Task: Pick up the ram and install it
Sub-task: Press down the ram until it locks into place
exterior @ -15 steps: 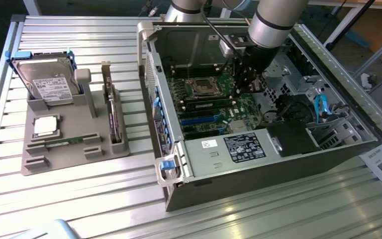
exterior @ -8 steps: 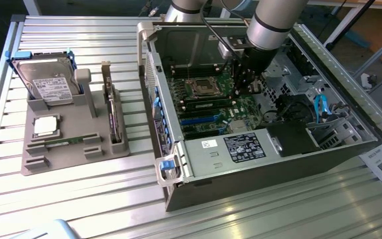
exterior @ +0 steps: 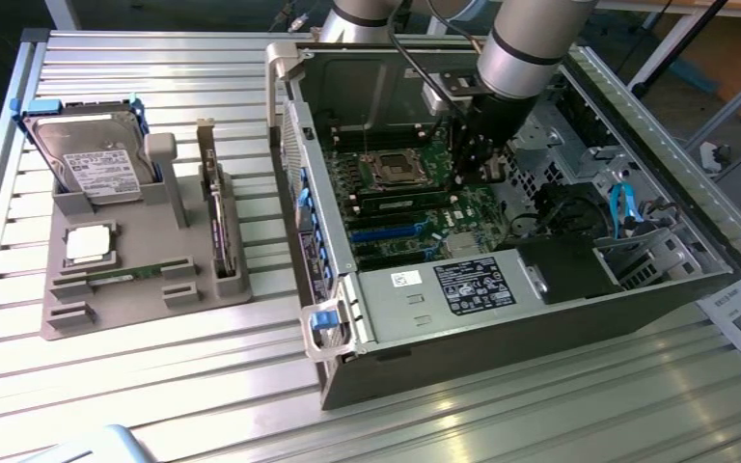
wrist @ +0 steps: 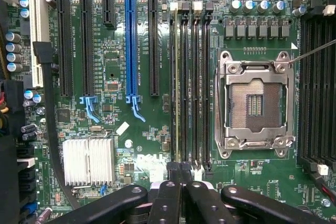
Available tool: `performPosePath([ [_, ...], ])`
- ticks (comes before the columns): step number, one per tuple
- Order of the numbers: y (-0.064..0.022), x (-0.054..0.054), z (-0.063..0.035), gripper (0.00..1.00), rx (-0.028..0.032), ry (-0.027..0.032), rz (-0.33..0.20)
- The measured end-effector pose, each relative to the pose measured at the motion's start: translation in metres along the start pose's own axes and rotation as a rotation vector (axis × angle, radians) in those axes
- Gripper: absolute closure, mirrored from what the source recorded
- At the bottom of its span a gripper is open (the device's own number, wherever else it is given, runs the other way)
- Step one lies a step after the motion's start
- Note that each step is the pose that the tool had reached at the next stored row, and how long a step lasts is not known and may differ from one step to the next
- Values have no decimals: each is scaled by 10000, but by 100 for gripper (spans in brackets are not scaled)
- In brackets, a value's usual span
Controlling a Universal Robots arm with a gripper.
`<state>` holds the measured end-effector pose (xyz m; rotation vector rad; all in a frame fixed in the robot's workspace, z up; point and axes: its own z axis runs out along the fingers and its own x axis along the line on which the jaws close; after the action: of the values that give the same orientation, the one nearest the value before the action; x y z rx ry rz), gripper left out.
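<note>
My gripper (exterior: 477,162) reaches down inside the open computer case (exterior: 679,289), over the motherboard's memory slots (wrist: 197,82). In the wrist view its two black fingertips (wrist: 173,174) are pressed together, so the gripper (wrist: 181,170) is shut with nothing between them. The ram (wrist: 177,77) stands edge-up in the outermost slot, a thin pale-green strip running along the slot. The shut tips sit over its near end; I cannot tell whether they touch it. Another thin green stick (exterior: 123,278) lies in the grey holder (exterior: 139,304) outside the case.
The empty processor socket (wrist: 254,103) lies beside the memory slots, with expansion slots (wrist: 130,45) and a silver heatsink (wrist: 88,161) on the other side. On the holder stand a silver hard drive (exterior: 88,159) and a square processor chip (exterior: 88,243). Cables (exterior: 621,207) crowd the case's far end.
</note>
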<state>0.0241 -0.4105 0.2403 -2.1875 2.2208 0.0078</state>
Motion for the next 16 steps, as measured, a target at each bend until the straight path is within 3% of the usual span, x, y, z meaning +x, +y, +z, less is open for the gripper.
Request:
performPosePath([
  [16,2,-1,49,90,-1,-5,0],
])
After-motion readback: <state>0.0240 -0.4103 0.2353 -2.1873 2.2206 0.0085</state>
